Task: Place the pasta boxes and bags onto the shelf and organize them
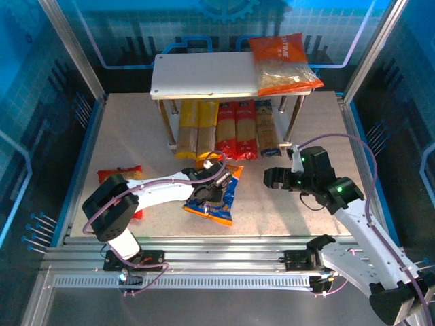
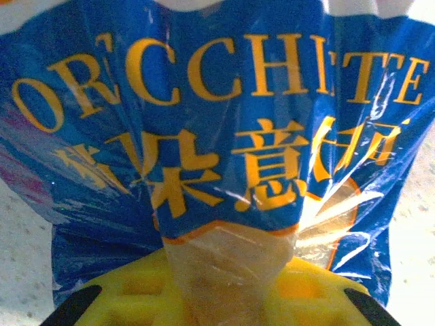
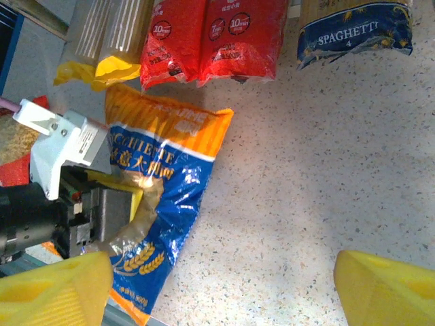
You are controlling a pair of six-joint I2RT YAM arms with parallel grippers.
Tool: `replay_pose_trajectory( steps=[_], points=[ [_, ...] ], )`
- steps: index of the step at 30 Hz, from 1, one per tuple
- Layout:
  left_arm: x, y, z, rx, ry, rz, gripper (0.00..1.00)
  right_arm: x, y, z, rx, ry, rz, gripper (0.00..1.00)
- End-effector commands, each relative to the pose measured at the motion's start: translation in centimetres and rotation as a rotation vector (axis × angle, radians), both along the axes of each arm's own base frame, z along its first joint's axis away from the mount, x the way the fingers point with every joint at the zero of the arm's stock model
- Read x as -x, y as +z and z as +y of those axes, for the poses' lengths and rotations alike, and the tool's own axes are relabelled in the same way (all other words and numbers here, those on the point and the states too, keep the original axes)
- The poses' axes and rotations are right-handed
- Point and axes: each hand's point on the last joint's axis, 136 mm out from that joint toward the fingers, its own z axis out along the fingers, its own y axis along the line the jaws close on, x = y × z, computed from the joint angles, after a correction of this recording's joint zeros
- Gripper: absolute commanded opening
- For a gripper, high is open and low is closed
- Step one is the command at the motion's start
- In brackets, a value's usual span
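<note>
Our left fingers [image 2: 129, 299] pinch a bunched fold of the blue bag [image 3: 170, 180] on the desk [image 1: 285, 210] at 6 o'clock of the shelf [image 1: 204, 75], right fingers [image 3: 384, 292] spread empty; we risk film slipping or tearing on lift.

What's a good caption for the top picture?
Left gripper pinches the blue bag; the orange bag tops the shelf.

left gripper [image 1: 213, 194] low, seemingly clamped; right gripper [image 1: 272, 178] agape
</note>
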Motion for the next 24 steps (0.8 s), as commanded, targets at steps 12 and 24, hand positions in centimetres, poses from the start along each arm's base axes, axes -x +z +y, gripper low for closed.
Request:
replay_pose_trajectory(
  steps=[12, 24],
  points=[
    [4.5, 8.1, 0.0, 0.207, -0.114, 0.055, 0.0, -0.2, 1.1, -0.9, -0.003, -0.036, -0.051, 0.85],
    [4.5, 14.5, -0.5, 0.404, -0.138, -0.032, 0.0, -0.4, 0.7, -0.9, -0.009, -0.041, -0.05, 0.85]
  ],
)
